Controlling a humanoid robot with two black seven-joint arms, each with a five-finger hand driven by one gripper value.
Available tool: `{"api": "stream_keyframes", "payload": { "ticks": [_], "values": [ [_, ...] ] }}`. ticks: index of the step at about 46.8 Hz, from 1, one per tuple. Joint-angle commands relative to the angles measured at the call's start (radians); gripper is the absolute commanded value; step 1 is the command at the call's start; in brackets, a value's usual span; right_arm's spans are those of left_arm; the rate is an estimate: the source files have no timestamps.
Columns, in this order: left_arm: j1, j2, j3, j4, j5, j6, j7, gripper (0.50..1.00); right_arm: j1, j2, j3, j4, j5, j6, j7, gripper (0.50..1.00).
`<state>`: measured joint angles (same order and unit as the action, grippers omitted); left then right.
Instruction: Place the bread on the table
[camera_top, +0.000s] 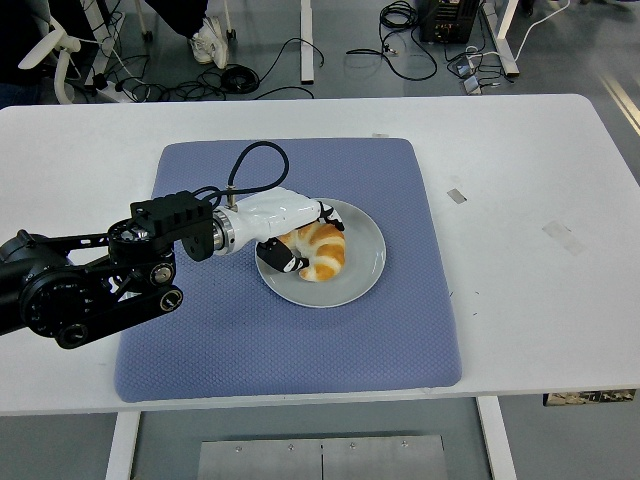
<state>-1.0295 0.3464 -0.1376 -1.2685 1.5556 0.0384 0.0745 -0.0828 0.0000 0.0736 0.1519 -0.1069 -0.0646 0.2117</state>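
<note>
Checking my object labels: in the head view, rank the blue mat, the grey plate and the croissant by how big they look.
1. Blue mat
2. Grey plate
3. Croissant, partly covered by the left hand

My left hand (285, 232) has a smooth, glossy white plastic shell with black matt fingertips; my arm (80, 285) behind it is matt black. The bread (322, 250) looks flaky, with a baked golden sheen. The plate (362, 265) is smooth, pale grey and softly glossy. The mat (300, 340) is blue, dimpled cloth. The worktop (520, 200) is smooth matt white.
</note>
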Motion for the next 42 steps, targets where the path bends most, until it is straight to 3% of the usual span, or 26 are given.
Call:
{"api": "stream_keyframes", "payload": {
  "ticks": [1,15,30,42],
  "values": [
    [0.0,0.002,0.001,0.0,-0.002,0.0,-0.001,0.646,0.0,0.0,0.0,0.0,0.0,0.0,0.0,1.0],
    [-0.011,0.025,-0.017,0.0,-0.02,0.0,-0.001,0.546,0.0,0.0,0.0,0.0,0.0,0.0,0.0,1.0],
    [-0.046,0.066,-0.06,-0.002,-0.049,0.001,0.001,0.543,0.0,0.0,0.0,0.0,0.001,0.0,0.0,1.0],
    [-0.047,0.138,-0.083,-0.002,-0.037,0.014,-0.002,0.545,0.0,0.0,0.0,0.0,0.0,0.0,0.0,1.0]
  ]
}}
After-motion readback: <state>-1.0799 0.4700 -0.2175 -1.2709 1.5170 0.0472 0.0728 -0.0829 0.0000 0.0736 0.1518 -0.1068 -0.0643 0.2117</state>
